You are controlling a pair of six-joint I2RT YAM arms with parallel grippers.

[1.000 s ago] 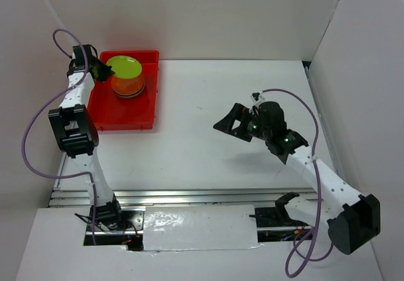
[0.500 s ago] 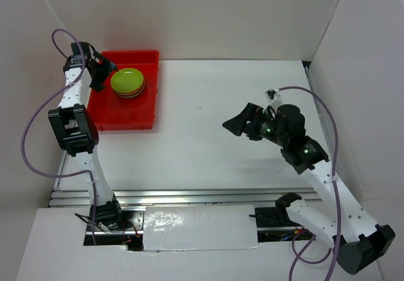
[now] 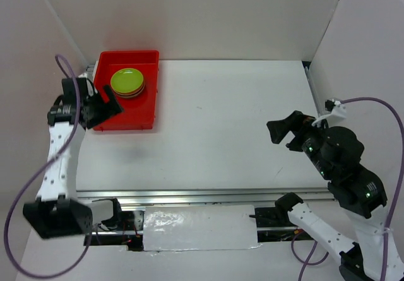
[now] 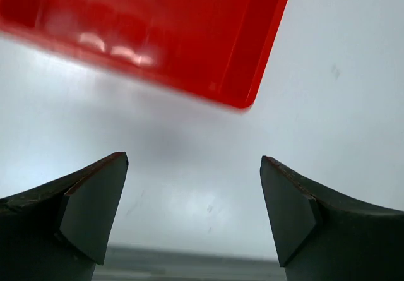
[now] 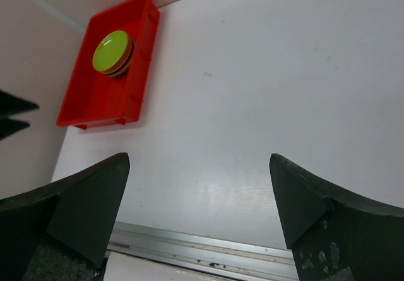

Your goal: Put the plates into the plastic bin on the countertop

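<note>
- The plates [image 3: 127, 81] sit stacked in the plastic bin [image 3: 126, 113].
- The left gripper [image 4: 193, 161] and right gripper [image 5: 199, 159] both gape wide, empty.
- Best move, likely: back the left gripper off without clipping the bin.

Red plastic bin [image 5: 95, 103], far left on white countertop [image 5: 265, 85], holding stacked plates [image 5: 111, 52], lime green uppermost; right gripper [image 5: 199, 213] fingers spread wide.

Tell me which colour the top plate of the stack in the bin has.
Lime green top plate; the top external view shows it best.
</note>
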